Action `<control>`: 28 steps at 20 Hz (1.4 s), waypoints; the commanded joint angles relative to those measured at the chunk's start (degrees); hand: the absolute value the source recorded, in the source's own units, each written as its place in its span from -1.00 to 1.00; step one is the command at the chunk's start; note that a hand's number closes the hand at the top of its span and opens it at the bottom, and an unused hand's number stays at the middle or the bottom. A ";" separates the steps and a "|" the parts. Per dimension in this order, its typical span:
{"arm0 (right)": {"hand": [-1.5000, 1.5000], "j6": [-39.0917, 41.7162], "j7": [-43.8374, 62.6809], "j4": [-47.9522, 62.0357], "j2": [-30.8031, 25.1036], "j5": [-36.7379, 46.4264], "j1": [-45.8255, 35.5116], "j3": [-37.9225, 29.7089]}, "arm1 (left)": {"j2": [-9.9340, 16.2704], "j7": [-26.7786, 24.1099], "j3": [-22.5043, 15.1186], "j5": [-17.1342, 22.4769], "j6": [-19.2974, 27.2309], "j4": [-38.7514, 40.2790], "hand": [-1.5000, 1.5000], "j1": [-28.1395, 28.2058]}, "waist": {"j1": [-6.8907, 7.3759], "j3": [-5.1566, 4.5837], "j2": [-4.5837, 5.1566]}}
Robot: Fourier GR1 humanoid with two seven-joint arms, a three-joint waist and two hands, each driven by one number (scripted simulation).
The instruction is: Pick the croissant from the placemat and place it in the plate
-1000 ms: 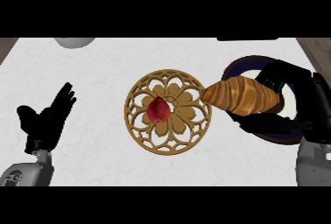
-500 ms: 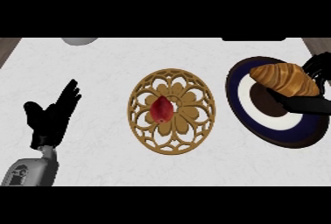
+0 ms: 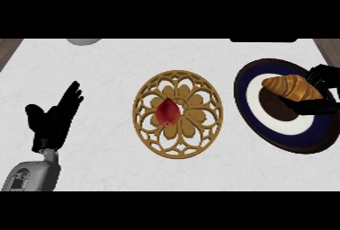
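Observation:
The golden-brown croissant point(image 3: 293, 87) is over the plate point(image 3: 279, 134), a dark blue round plate with a white ring and a brown centre, at the right of the counter. My right hand point(image 3: 322, 105) is curled round the croissant from the right edge of the view; I cannot tell whether the croissant touches the plate. The round gold lattice placemat point(image 3: 199, 130) with a red fruit on it lies in the middle of the counter. At the left, my left hand point(image 3: 53, 117) rests open, fingers up, away from everything.
A grey rounded object point(image 3: 83, 41) shows at the counter's far edge, upper left. A dark item point(image 3: 262, 40) sits at the far edge, upper right. The counter top is white marble point(image 3: 106, 72).
My right hand has carried the croissant rightward, from beside the placemat to over the plate's middle. The left hand has stayed put.

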 commanded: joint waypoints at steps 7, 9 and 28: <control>-1.00 2.45 -20.99 24.24 -5.60 -3.76 -6.77 -2.71 | -0.65 2.32 0.64 -0.58 0.14 -1.23 0.00 -0.11 | 0.09 0.02 -0.04; -1.00 1.55 -20.96 18.09 -4.06 -6.58 -6.51 -4.20 | 1.25 0.46 2.70 1.30 -2.87 3.35 0.00 -2.73 | -0.40 -0.01 -0.10; -1.00 26.86 -2.86 14.19 -5.10 -43.21 -4.25 -17.12 | -1.76 -2.53 1.90 -1.01 -1.44 3.39 0.00 -0.42 | -0.69 -0.04 -0.21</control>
